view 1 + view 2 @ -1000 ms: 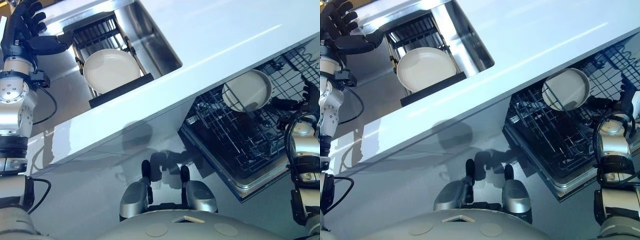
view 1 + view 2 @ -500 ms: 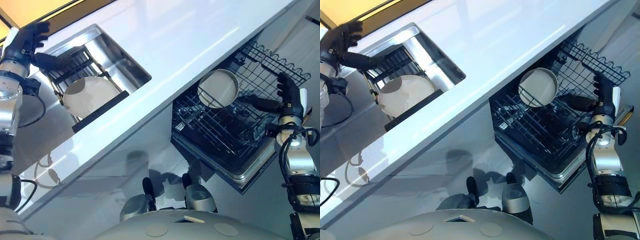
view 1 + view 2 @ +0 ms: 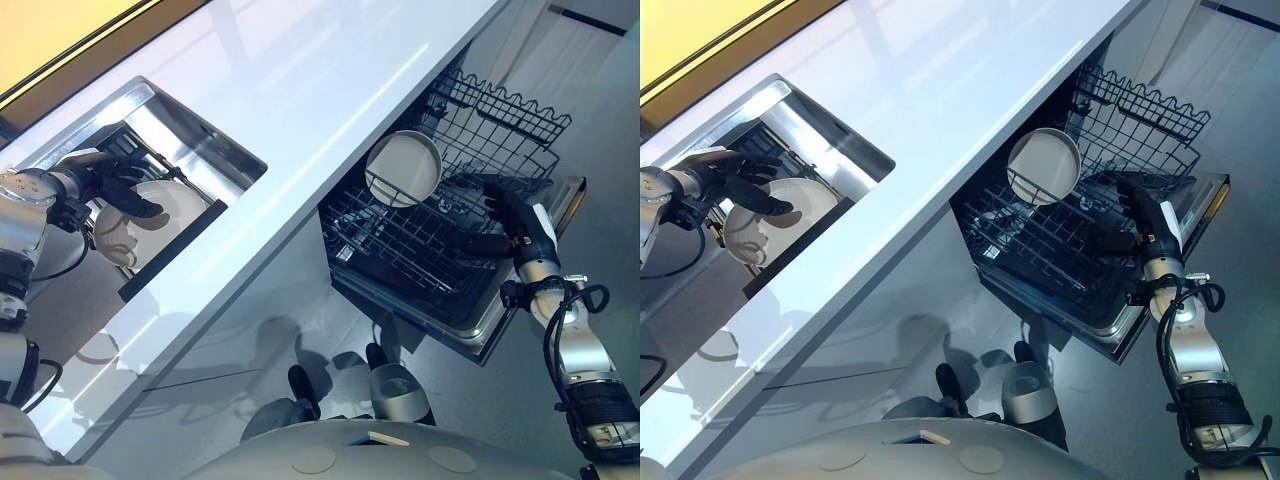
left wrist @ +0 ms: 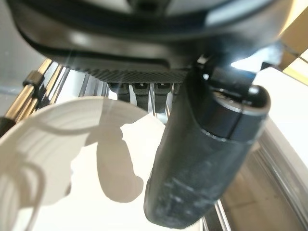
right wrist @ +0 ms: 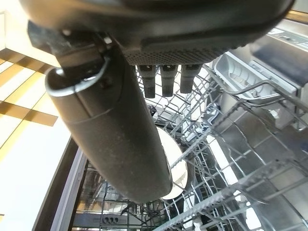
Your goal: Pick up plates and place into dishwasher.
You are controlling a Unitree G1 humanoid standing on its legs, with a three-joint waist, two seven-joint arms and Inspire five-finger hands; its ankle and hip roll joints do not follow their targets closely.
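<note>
A white plate (image 3: 165,222) leans in the black rack (image 3: 205,215) inside the steel sink (image 3: 215,150). My left hand (image 3: 108,182) reaches over the plate's far rim, open, its thumb (image 4: 207,159) stretched above the plate's face (image 4: 62,192); I cannot tell if it touches. A second white plate (image 3: 403,167) lies tilted, face up, in the pulled-out lower dishwasher rack (image 3: 420,250). My right hand (image 3: 510,215) hovers open over that rack's right side, a little apart from this plate (image 5: 175,166), holding nothing.
A long white counter (image 3: 320,90) runs between the sink and the dishwasher. An upper wire basket (image 3: 510,115) juts out above the lower rack. The dishwasher door's edge (image 3: 500,320) sticks out toward me.
The camera has swung, shifting the whole picture. My left hand has come down from above the sink's far end to the plate in the rack. My right hand stays by the dishwasher rack.
</note>
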